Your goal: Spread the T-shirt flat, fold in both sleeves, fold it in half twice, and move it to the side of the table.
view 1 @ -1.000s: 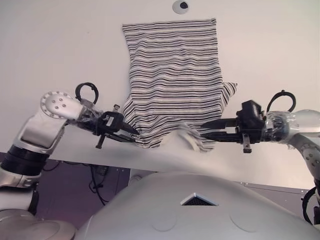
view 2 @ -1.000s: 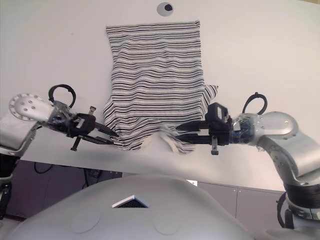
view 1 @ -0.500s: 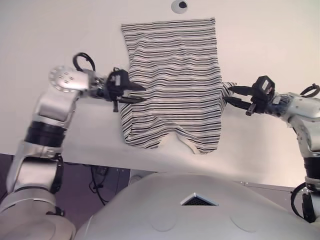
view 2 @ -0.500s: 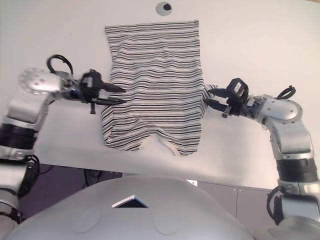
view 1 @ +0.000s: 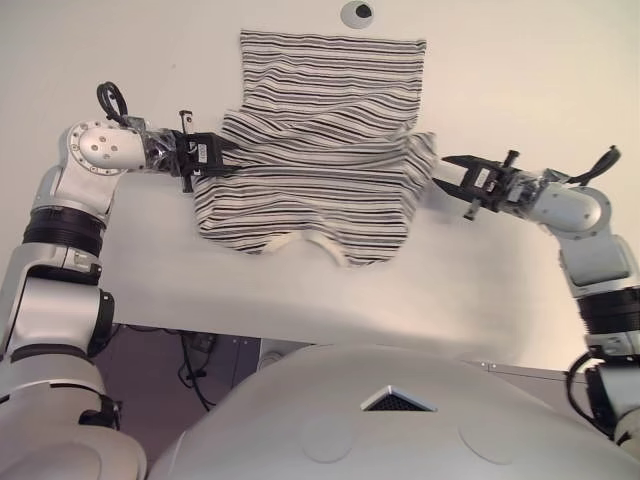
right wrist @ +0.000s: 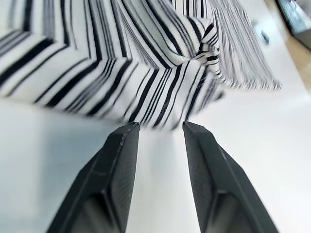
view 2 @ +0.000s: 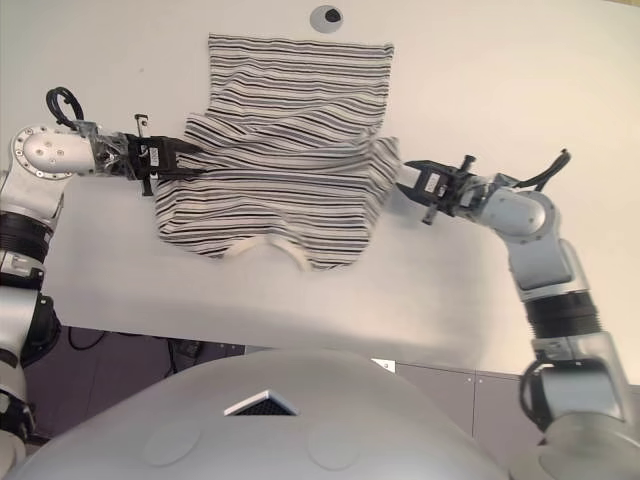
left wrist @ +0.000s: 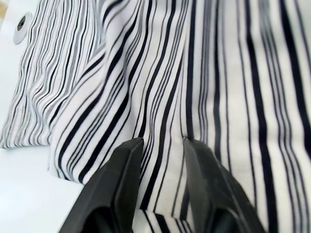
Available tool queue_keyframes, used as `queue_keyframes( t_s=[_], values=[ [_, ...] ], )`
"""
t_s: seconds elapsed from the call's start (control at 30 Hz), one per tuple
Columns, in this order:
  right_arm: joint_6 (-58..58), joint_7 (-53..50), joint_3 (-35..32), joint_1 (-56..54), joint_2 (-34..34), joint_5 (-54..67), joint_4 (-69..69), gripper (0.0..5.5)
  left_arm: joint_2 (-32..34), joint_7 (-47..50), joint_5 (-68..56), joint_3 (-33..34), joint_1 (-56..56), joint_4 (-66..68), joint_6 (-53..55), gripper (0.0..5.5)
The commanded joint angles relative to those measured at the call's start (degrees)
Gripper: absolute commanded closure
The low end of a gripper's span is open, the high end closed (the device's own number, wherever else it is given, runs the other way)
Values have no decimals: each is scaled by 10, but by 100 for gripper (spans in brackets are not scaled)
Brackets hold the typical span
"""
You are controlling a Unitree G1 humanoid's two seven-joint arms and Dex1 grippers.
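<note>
The black-and-white striped T-shirt (view 1: 320, 190) lies on the white table (view 1: 520, 90), its neckline at the near edge and wrinkles across its middle. My left gripper (view 1: 225, 160) is at the shirt's left side. Its open fingers (left wrist: 126, 165) rest over the striped cloth, which shows in the gap between them. My right gripper (view 1: 440, 171) stands open just off the shirt's right edge. In the right wrist view its fingertips (right wrist: 129, 131) stop short of the sleeve edge (right wrist: 194, 58), with bare table between them.
A round grommet (view 1: 355, 13) sits in the table just beyond the shirt's far hem. Bare tabletop lies left and right of the shirt. The table's front edge (view 1: 300, 335) runs below the neckline.
Both grippers let go of the near edge and swung outward and farther away to the shirt's sides. The shirt's near part has slid away from the front edge, widened to the left and wrinkled.
</note>
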Motion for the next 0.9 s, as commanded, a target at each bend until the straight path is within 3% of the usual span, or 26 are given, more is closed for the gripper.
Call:
queue_keyframes(
  t_s=[0.03,0.17,0.3,0.5,0.63,0.73,0.83,0.9],
  values=[
    [0,-6,2,2,41,20,-17,388,-23,-30,7,-12,33,-6,21,402],
    [36,1,-7,3,45,34,-9,388,-18,-28,9,0,27,1,23,402],
    [49,1,27,-17,51,-7,37,388,-10,-52,-30,28,21,-28,46,402],
    [59,61,48,-17,-15,-34,38,388,-4,-127,-159,105,-20,-138,195,402],
    [159,171,-10,70,-133,46,-92,388,-8,-97,-191,154,-37,-160,267,402],
    [202,200,-55,98,-183,77,-135,388,5,-87,-186,168,17,-170,278,402],
    [226,193,-96,94,-182,106,-162,388,29,-109,-222,200,111,-201,323,402],
    [245,165,-122,73,-132,151,-176,388,32,-112,-230,214,133,-189,338,402]
  ],
)
